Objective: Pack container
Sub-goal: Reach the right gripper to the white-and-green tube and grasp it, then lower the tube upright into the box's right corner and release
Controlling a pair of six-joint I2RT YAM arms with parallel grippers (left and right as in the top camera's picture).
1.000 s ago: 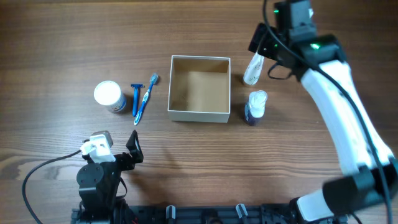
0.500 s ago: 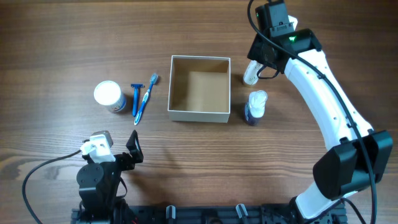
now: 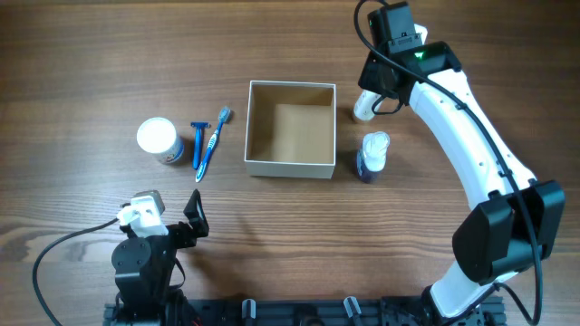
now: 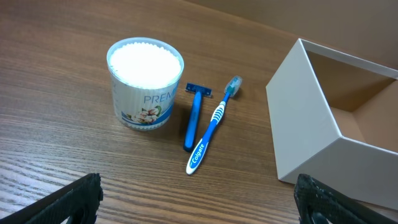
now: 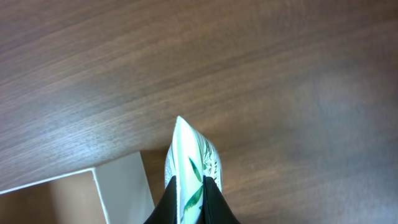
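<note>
The container is a square, shallow cardboard box with cream walls and a tan inside, open and empty, mid-table. Just right of its far corner stands a white tube with green leaves. My right gripper is shut on it. The right wrist view shows the tube pinched between the black fingers, next to the container's wall. My left gripper stands open and empty near the table's front left. Its wrist view has the fingers spread wide, well short of the container.
Left of the box stand a white-lidded round jar, a blue razor and a blue toothbrush; they also fill the left wrist view. A small dark bottle with a white top stands right of the box.
My right arm has swung left and down onto the tube, and its fingers have closed from open to shut on it. The left arm has not moved.
</note>
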